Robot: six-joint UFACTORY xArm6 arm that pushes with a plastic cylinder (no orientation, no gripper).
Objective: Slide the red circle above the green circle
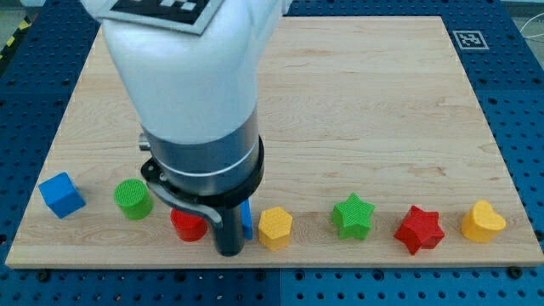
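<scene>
The red circle [187, 226] lies near the board's bottom edge, partly hidden by the arm's body. The green circle [133, 198] sits just to its left and slightly higher. My rod comes down from the big white and grey arm [200, 127]; my tip [229, 252] rests on the board just right of the red circle, close to or touching it. A blue block [247, 219] shows as a thin strip right behind the rod, its shape hidden.
Along the bottom edge lie a blue cube [61, 195] at the view's left, a yellow hexagon [275, 227], a green star [353, 216], a red star [419, 229] and a yellow heart [483, 222]. A marker tag [468, 39] sits just right of the wooden board's [357, 102] top right corner.
</scene>
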